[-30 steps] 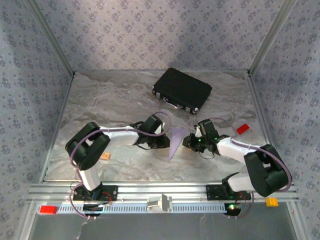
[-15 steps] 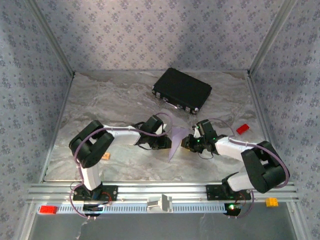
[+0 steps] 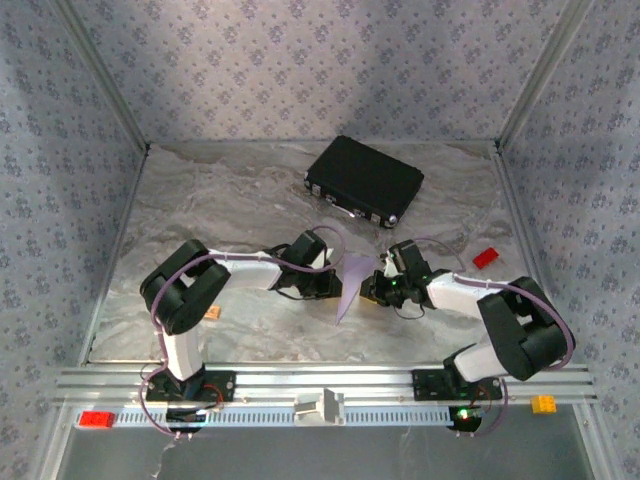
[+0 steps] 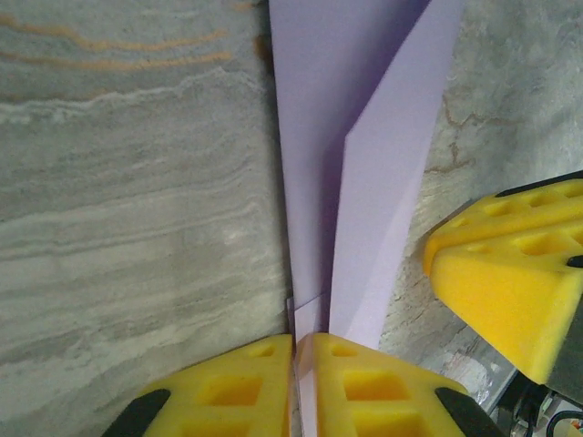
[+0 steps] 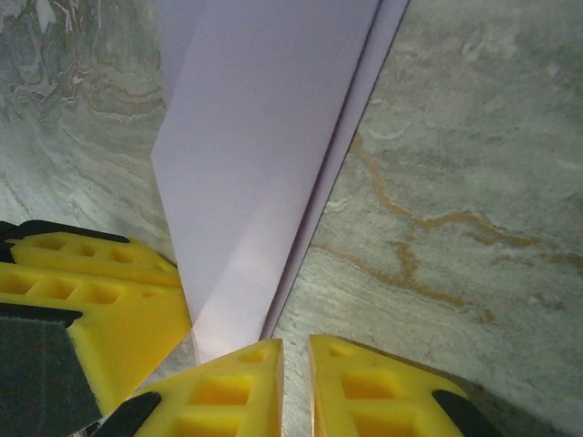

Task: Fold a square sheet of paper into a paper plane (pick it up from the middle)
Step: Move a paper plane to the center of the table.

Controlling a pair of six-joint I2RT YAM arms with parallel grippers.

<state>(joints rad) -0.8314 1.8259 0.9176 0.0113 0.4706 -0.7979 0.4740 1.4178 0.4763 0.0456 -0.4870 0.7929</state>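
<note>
Paper plane [image 3: 350, 283] lies mid-table [image 3: 200, 220] as a slim lilac dart. Its nose points to 7 o'clock and its broad tail to 1 o'clock, and the black case [image 3: 365, 180] sits well off at 12.

Left gripper [image 3: 328, 284] is at the plane's 9 o'clock. In the left wrist view its yellow fingers [image 4: 228, 391] are pressed together, with a sliver of lilac edge caught in the seam: a pinch on one layer.

Right gripper [image 3: 370, 290] is at the plane's 3 o'clock. In the right wrist view its fingers [image 5: 383, 391] are nearly together with a thin slit between them. The paper's end meets one fingertip; cannot tell whether it is pinched.

Step in hand, as judged: late wing fold. Centre crease and layered flaps are already there, and both grippers sit low at the long edges.

Next move likely calls for:
- holding one side down
- drawing the pinched flap across and pressing along the crease toward 7 o'clock
- a light pull, since thin paper slips or tears
</note>
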